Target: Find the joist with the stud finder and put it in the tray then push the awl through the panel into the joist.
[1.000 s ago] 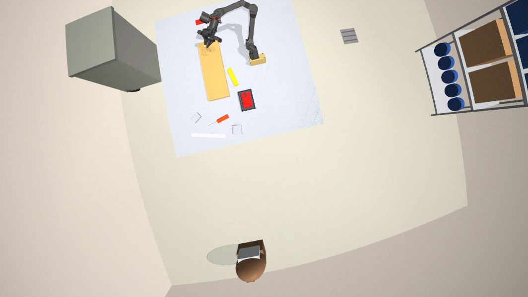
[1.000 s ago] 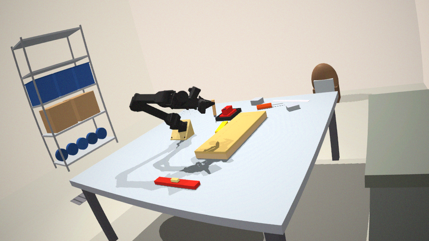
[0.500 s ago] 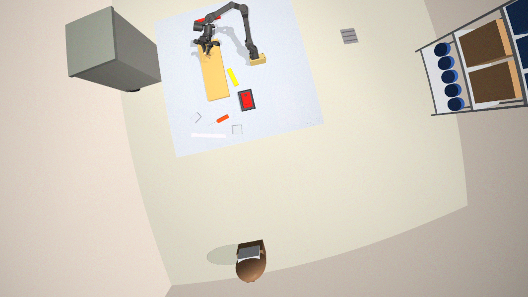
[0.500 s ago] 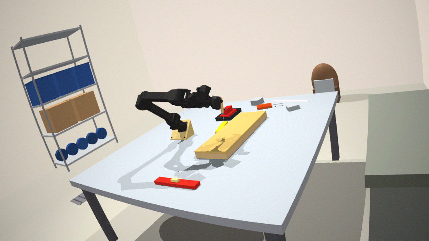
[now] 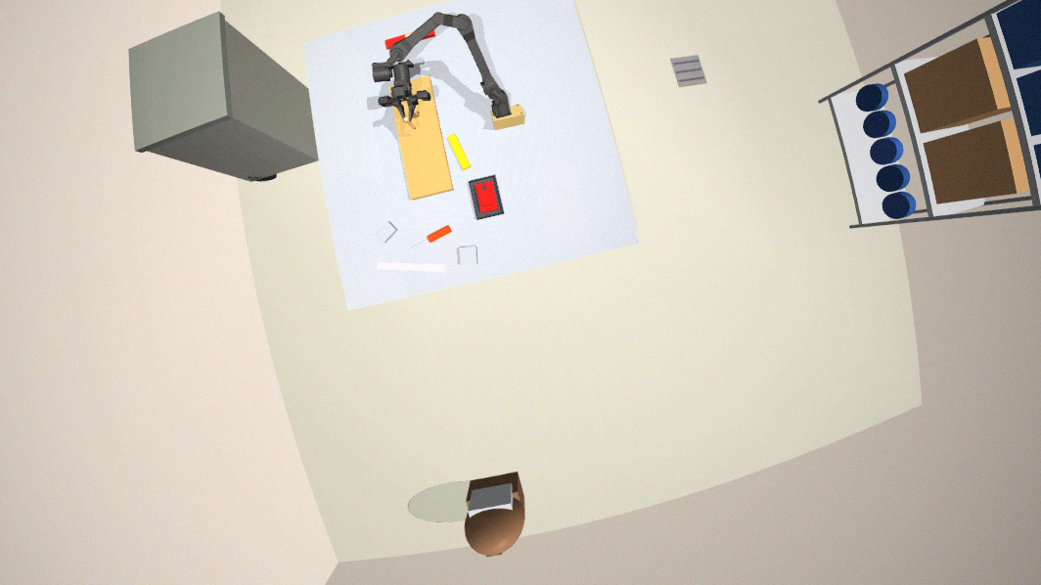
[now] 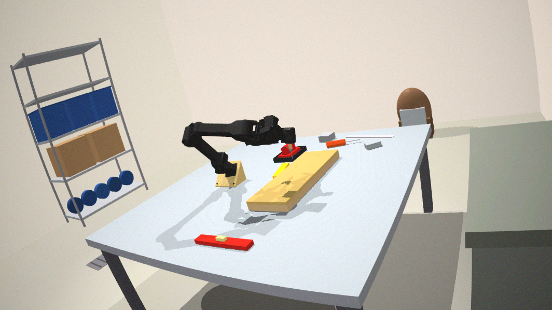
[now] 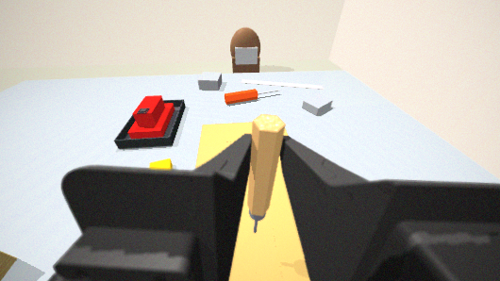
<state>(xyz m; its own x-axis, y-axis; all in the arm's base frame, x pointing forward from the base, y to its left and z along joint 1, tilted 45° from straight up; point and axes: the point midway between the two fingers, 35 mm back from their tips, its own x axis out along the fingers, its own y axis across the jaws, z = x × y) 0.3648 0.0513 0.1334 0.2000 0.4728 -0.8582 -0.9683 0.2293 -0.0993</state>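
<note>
While the gripper (image 5: 409, 115) (image 6: 290, 143) (image 7: 265, 141) is clamped on the awl's wooden handle, the awl (image 6: 290, 150) (image 7: 265, 171) hangs point-down over the floor panel (image 5: 432, 149) (image 6: 299, 178) (image 7: 222, 142). Tip looks above the panel surface. Panel lies flat on the table (image 5: 545, 187) (image 6: 333, 245) (image 7: 61, 123), arm's shadow across its near end in the exterior view. Just beside the panel's long side: yellow block (image 5: 458, 152) (image 6: 280, 170) (image 7: 161, 164). Tray (image 5: 500, 211) (image 6: 277, 160) (image 7: 148, 145), black-rimmed, sits near the panel's far end; red stud finder (image 5: 486, 196) (image 6: 289, 152) (image 7: 152, 118) is inside it. Past that end: orange-handled screwdriver (image 5: 439, 234) (image 6: 335, 143) (image 7: 241, 96) lying down, between two small grey brackets, white strip (image 5: 411, 266) (image 6: 370, 136) (image 7: 282, 84) beyond. Red bar (image 5: 395, 40) (image 6: 223, 242) with a pale block on top lies off the panel's other end. Can't tell whether the panel has a hole.
</note>
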